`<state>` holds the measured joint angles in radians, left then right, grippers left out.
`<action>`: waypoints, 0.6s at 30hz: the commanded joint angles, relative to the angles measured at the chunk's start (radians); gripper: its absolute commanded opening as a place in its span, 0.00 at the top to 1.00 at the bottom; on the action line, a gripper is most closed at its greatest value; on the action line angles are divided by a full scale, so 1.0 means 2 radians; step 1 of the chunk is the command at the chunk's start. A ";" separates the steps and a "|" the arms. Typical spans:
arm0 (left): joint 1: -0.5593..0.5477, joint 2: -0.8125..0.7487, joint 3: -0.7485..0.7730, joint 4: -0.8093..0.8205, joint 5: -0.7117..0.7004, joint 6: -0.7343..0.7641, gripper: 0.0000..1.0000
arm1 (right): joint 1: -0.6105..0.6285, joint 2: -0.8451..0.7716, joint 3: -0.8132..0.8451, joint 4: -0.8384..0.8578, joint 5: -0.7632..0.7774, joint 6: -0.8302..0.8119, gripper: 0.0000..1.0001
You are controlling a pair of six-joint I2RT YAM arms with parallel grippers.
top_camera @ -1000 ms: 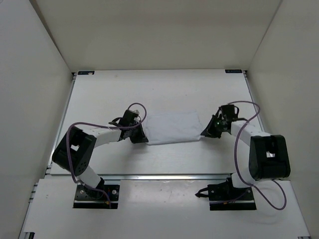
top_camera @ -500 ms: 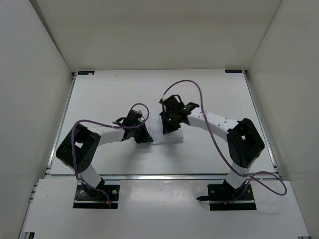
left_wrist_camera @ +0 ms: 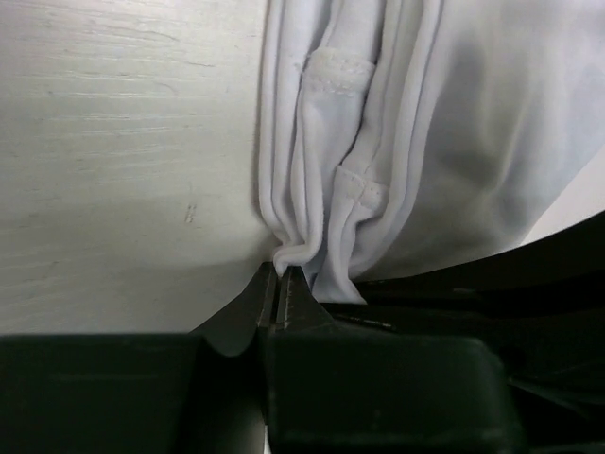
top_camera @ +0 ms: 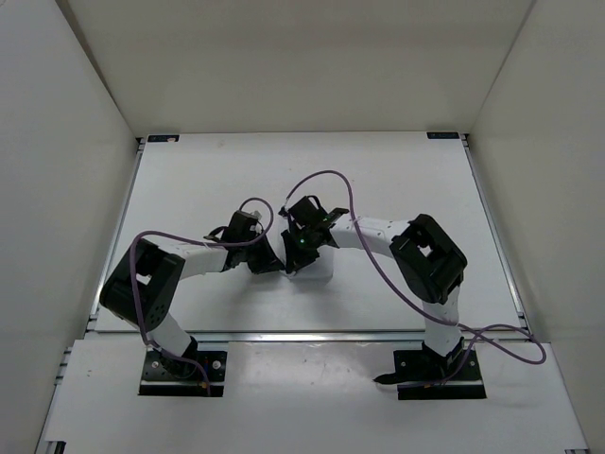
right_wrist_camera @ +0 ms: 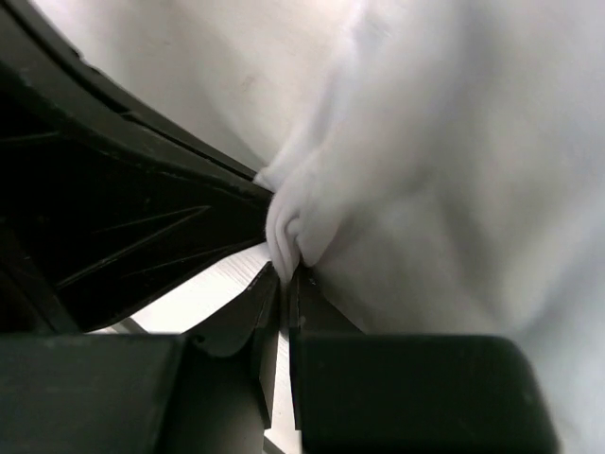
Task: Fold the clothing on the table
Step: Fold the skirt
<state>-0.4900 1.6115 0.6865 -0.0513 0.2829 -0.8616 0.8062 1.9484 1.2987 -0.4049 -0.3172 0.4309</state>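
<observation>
The white clothing (top_camera: 319, 272) lies bunched into a small folded heap at the middle of the table (top_camera: 397, 180), mostly hidden under both wrists. My left gripper (top_camera: 272, 260) and right gripper (top_camera: 299, 257) meet tip to tip over its left side. In the left wrist view the left gripper (left_wrist_camera: 282, 272) is shut on a pleated hem of the clothing (left_wrist_camera: 378, 142). The right wrist view shows the right gripper (right_wrist_camera: 285, 272) shut on a thick fold of the clothing (right_wrist_camera: 454, 170), with the left gripper's dark body (right_wrist_camera: 104, 189) close alongside.
A metal rail (top_camera: 312, 333) runs along the table's near edge, and plain white walls close in the other three sides. Black brackets (top_camera: 163, 139) (top_camera: 446, 136) mark the far corners. Purple cables (top_camera: 331, 176) loop above both arms.
The right gripper swept left across the table with the clothing's right edge, laying it over onto the left edge beside the left gripper. The left gripper stayed nearly in place.
</observation>
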 commanded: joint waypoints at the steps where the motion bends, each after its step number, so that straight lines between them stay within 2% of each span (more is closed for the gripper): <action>1: 0.011 -0.004 -0.017 -0.039 -0.009 0.029 0.93 | 0.001 0.007 0.020 0.047 -0.048 -0.024 1.00; 3: 0.014 -0.005 -0.014 -0.052 0.002 0.038 0.92 | -0.010 0.024 0.035 0.048 -0.068 -0.031 1.00; 6: 0.018 -0.002 -0.009 -0.059 0.023 0.050 0.87 | -0.020 0.037 0.059 0.032 -0.100 -0.037 0.90; 7: 0.018 0.001 -0.010 -0.055 0.039 0.052 0.79 | -0.022 0.034 0.067 0.032 -0.104 -0.043 0.80; 8: 0.024 0.001 -0.009 -0.058 0.043 0.053 0.67 | -0.023 0.032 0.070 0.025 -0.103 -0.044 0.74; 11: 0.028 -0.024 -0.008 -0.069 0.066 0.057 0.58 | -0.027 -0.012 0.066 0.007 -0.060 -0.038 0.61; 15: 0.065 -0.097 -0.039 -0.066 0.078 0.047 0.53 | -0.041 -0.102 0.051 -0.042 -0.035 -0.028 0.53; 18: 0.098 -0.128 -0.073 -0.074 0.078 0.050 0.53 | -0.074 -0.179 -0.013 -0.003 -0.054 -0.005 0.50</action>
<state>-0.3538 1.4315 0.5762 -0.1616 0.4110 -0.7773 0.7120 1.7550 1.3384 -0.4660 -0.4202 0.3828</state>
